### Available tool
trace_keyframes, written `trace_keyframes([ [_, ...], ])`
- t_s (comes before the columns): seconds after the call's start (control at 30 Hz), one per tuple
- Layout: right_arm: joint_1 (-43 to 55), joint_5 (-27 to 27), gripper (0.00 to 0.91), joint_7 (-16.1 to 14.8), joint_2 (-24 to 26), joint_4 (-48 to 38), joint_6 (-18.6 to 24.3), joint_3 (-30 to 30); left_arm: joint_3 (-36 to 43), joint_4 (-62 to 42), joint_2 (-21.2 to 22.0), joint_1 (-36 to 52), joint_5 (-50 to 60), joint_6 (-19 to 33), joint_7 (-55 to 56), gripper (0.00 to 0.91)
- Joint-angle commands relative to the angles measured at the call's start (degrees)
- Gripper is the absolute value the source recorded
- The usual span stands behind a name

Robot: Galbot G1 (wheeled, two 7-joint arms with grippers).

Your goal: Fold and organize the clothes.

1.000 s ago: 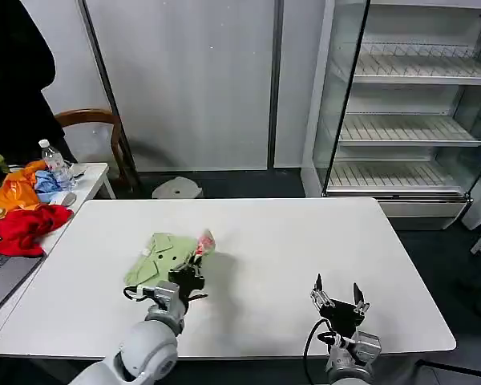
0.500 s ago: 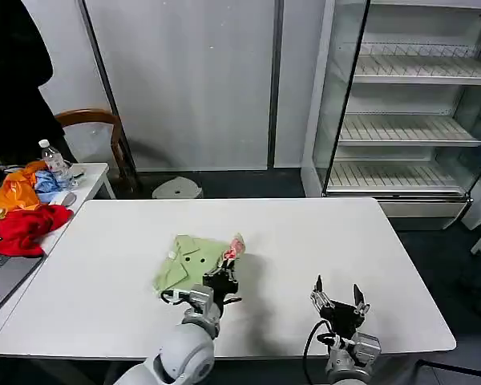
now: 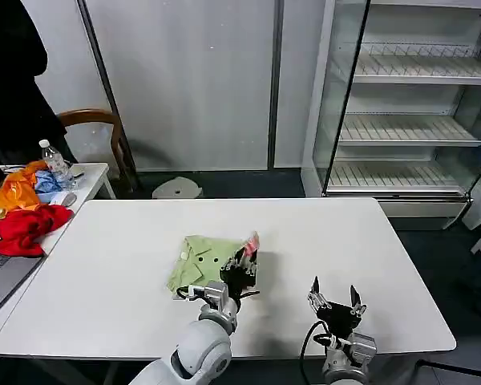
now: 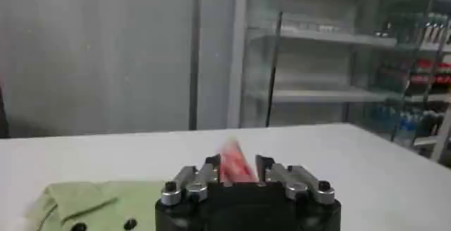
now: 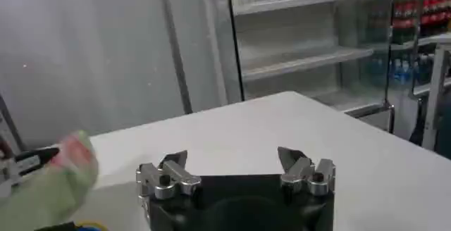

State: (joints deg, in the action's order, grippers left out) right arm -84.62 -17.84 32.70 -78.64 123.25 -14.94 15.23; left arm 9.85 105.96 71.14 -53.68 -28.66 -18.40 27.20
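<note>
Left claw (image 3: 242, 268) has its fingers pinched shut on the pink-and-red printed edge of the light green T-shirt (image 3: 199, 261); from the left wrist you can see that bit of fabric (image 4: 233, 167) poking up between the jaws. Your right claw (image 3: 335, 298) sits at the near edge of the desk (image 3: 345, 241), spread wide and holding nothing, well apart from the shirt.

Biggest risk from here, I'd say: you're holding a small pinch at one edge, so if you drag or lift quickly the fabric could slip out, or the loose side could trail and bunch and leave you a crooked fold. The shirt's already lumpy and partly doubled over, so flipping that edge across without the other claw pinning anything down might roll the whole thing instead of creasing it.

Pose-wise, the left arm reaches forward from the near edge and low over the desk, with the claw on the shirt's right side. The right arm is parked near its own corner, fingers pointing up and away.

Shirt sits about mid-desk, a bit left of centre. Farther off to the left, a side table (image 3: 88, 178) has a pile of red, orange and blue garments (image 3: 26, 210), not touching anything you're working on.
</note>
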Motion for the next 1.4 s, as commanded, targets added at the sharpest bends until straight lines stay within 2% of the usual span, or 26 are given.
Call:
trace_keyframes([
  [0.03, 0.2, 0.1, 0.907, 0.0, -0.1, -0.2, 0.0, -0.3, 0.0, -0.5, 0.9, 0.2, 0.0, 2.9, -0.8, 0.907],
  [0.23, 1.1, 0.3, 0.907, 0.2, -0.4, 0.1, -0.8, -0.9, -1.9, 0.2, -0.6, 0.7, -0.6, 2.0, -0.6, 0.907],
  [0.33, 2.0, 0.3, 0.907, 0.2, -0.3, 0.6, -2.0, -1.2, -3.9, 1.3, -3.2, 1.1, -1.7, 0.8, 0.1, 0.907],
  [0.5, 5.2, 1.5, 0.907, -0.3, 0.5, 1.5, -7.0, -2.5, -9.1, 4.3, -8.3, 1.3, -5.2, -0.8, 1.3, 0.907],
  [0.67, 8.1, 1.3, 0.907, 1.1, 1.0, 1.7, -12.0, -3.9, -13.5, 7.0, -11.3, 1.0, -8.7, -1.9, 2.3, 0.907],
  [0.83, 10.8, 0.7, 0.907, 1.9, 2.2, 2.2, -15.2, -3.7, -15.2, 8.6, -12.3, 0.9, -10.1, -3.2, 3.0, 0.907],
  [1.03, 12.5, -1.2, 0.907, 2.5, 4.2, 2.5, -17.0, -2.0, -16.1, 9.3, -12.0, 0.5, -11.1, -3.5, 3.3, 0.907],
  [1.4, 13.9, -2.8, 0.907, 2.5, 5.8, 2.2, -18.1, -0.5, -18.2, 10.3, -12.5, 0.5, -16.1, -6.5, 5.2, 0.907],
])
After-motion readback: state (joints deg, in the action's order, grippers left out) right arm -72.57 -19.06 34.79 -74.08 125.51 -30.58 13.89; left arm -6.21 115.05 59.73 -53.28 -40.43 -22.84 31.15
